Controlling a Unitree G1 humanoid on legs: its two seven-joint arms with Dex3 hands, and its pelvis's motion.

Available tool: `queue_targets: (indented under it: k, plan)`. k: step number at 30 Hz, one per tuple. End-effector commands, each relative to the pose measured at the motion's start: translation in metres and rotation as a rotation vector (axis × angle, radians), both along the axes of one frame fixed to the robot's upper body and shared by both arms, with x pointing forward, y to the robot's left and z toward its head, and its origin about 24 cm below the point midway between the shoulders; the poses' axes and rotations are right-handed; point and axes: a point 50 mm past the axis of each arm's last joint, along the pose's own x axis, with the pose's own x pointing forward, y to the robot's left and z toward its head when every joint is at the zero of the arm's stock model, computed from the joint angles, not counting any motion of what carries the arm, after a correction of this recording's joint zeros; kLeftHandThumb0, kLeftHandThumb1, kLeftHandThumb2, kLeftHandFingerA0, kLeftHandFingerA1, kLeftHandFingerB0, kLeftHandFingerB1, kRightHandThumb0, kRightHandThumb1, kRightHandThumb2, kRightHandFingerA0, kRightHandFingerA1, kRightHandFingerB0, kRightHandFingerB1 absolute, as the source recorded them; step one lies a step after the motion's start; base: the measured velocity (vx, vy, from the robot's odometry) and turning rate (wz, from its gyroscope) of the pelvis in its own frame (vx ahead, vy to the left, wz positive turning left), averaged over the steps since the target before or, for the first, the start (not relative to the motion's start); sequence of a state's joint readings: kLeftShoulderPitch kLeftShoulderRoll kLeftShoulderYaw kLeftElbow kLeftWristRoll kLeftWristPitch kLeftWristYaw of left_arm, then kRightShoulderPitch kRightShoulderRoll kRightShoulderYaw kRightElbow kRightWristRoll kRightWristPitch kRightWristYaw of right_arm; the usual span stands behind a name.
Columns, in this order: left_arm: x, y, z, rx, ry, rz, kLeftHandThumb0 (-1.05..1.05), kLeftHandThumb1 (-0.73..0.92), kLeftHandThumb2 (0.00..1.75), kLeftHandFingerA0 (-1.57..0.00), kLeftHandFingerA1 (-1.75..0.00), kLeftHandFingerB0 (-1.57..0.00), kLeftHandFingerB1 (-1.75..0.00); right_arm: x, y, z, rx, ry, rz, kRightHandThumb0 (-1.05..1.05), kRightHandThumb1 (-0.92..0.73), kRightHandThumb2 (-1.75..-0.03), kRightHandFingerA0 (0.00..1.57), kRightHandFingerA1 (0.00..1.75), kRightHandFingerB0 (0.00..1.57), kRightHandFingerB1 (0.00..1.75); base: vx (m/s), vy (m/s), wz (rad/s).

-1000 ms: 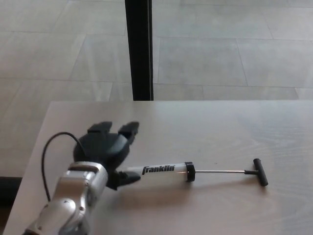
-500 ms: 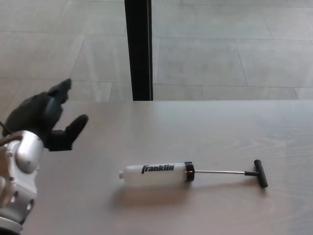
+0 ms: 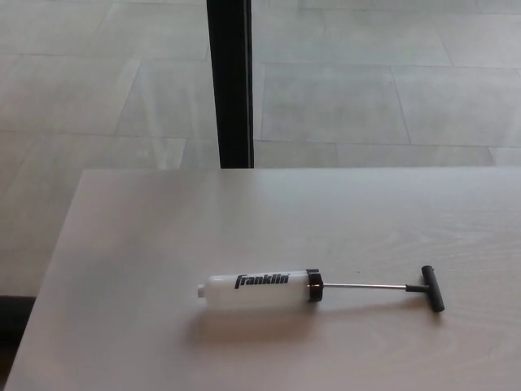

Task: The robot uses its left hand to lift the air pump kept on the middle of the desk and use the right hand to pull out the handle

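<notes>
On desk (image 3: 146, 212), near centre: pump (image 3: 259, 288), long axis left-right, handle (image 3: 433, 287) drawn out at right. Neither hand visible; grip state unknown.

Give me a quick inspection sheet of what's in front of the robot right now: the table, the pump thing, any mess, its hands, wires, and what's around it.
Surface: pale wood-grain desk, bare apart from the pump.
Job's things: air pump lying on its side near the desk's middle, white barrel with "Franklin" lettering; its metal rod is drawn out to the robot's right, ending in a black T-handle.
Clutter: nothing seen.
Hands: neither the left nor the right is in view; nothing touches the pump.
Cables: nothing seen.
Surroundings: grey tiled floor beyond the desk, and a dark upright post behind its far edge.
</notes>
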State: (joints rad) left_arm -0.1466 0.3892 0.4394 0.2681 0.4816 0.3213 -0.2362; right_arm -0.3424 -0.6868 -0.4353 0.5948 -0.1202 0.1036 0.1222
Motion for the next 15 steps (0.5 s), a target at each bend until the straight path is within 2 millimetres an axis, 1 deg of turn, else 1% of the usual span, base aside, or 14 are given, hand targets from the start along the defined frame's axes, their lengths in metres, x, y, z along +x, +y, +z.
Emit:
queue_targets:
  k: [1,2,3,4,5,6,8,9,10,11,12,13,14,15]
  plan:
    - [-0.229,0.071,-0.103,-0.548,-0.319,1.134,-0.77,0.7,1.08,0.0,-0.41,-0.03,-0.39,-0.163,-0.099,-0.039,0.354,-0.321,-0.643,-0.77,-0.68,-1.05,0.01,0.35,0.09,0.33,0.0,0.0,0.0]
    - [-0.232,0.069,-0.105,-0.546,-0.285,1.145,-0.71,0.92,0.68,0.0,-0.48,-0.03,-0.38,-0.169,-0.097,-0.048,0.366,-0.338,-0.681,-0.37,-0.52,-1.09,0.02,0.53,0.0,0.49,0.0,0.0,0.0]
    - [-0.236,0.066,-0.109,-0.532,-0.23,1.144,-0.66,0.92,0.7,-0.03,-0.55,-0.06,-0.42,-0.175,-0.095,-0.057,0.387,-0.34,-0.705,-0.79,-0.68,-1.04,0.1,0.56,0.01,0.42,0.0,0.0,0.0]
    - [-0.246,0.061,-0.116,-0.519,-0.126,1.15,-0.36,0.65,1.19,-0.03,-0.56,-0.01,-0.53,-0.182,-0.093,-0.069,0.455,-0.368,-0.734,-0.79,-0.7,-1.08,0.03,0.47,0.05,0.34,0.0,0.0,0.0]
    - [-0.25,0.055,-0.121,-0.492,-0.03,1.188,-0.67,0.88,0.65,-0.16,-0.72,-0.3,-0.6,-0.186,-0.091,-0.077,0.53,-0.421,-0.797,-0.81,-0.69,-1.07,0.03,0.48,0.07,0.4,0.0,0.0,0.0]
    - [-0.257,0.038,-0.12,-0.616,0.006,1.183,-0.53,0.84,0.64,-0.22,-0.77,-0.33,-0.64,-0.194,-0.086,-0.091,0.574,-0.456,-0.899,-0.77,-0.92,-0.68,0.06,0.47,0.15,0.32,0.0,0.0,0.0]
    - [-0.263,0.035,-0.121,-0.629,0.012,1.19,-0.53,0.84,0.64,-0.22,-0.77,-0.33,-0.64,-0.196,-0.086,-0.093,0.576,-0.455,-0.908,-0.77,-0.92,-0.68,0.06,0.47,0.15,0.32,0.0,0.0,0.0]
    - [-0.263,0.026,-0.117,-0.628,-0.042,1.194,-0.52,0.57,0.79,-0.06,-0.63,-0.08,-0.52,-0.202,-0.083,-0.103,0.652,-0.526,-0.987,-0.76,-0.71,-1.02,0.17,0.63,0.12,0.45,0.0,0.0,0.0]
    - [-0.261,0.027,-0.117,-0.638,-0.036,1.194,-0.52,0.85,0.65,-0.21,-0.67,-0.35,-0.61,-0.206,-0.079,-0.112,0.716,-0.585,-1.064,-0.75,-0.87,-0.66,0.32,1.23,0.23,0.47,0.0,0.0,0.0]
    - [-0.26,0.033,-0.119,-0.65,0.0,1.192,-0.52,0.85,0.65,-0.21,-0.67,-0.35,-0.61,-0.208,-0.076,-0.118,0.756,-0.62,-1.119,-0.75,-0.87,-0.66,0.32,1.23,0.23,0.47,0.0,0.0,0.0]
    - [-0.257,0.041,-0.126,-0.616,-0.051,1.272,-0.51,0.82,0.64,-0.57,-1.3,-0.55,-1.12,-0.209,-0.073,-0.123,0.766,-0.621,-1.14,-0.73,-0.87,-0.69,0.47,1.44,0.4,1.12,0.0,0.0,0.0]
    - [-0.25,0.047,-0.129,-0.6,-0.1,1.354,-0.53,0.75,0.63,-0.64,-1.32,-0.7,-1.25,-0.209,-0.071,-0.126,0.77,-0.61,-1.116,-0.71,-0.89,-0.67,0.42,1.19,0.18,0.69,0.0,0.0,0.0]
    - [-0.249,0.048,-0.129,-0.624,-0.128,1.352,-0.55,0.82,0.63,-0.5,-1.27,-0.52,-1.04,-0.208,-0.07,-0.129,0.778,-0.599,-1.107,-0.75,-0.88,-0.66,0.32,1.21,0.18,0.47,0.0,0.0,0.0]
    - [-0.249,0.044,-0.126,-0.704,-0.161,1.253,-0.53,0.88,0.65,-0.3,-0.88,-0.36,-0.74,-0.201,-0.067,-0.132,0.802,-0.578,-1.119,-0.74,-0.85,-0.66,0.43,1.25,0.27,0.53,0.0,0.0,0.0]
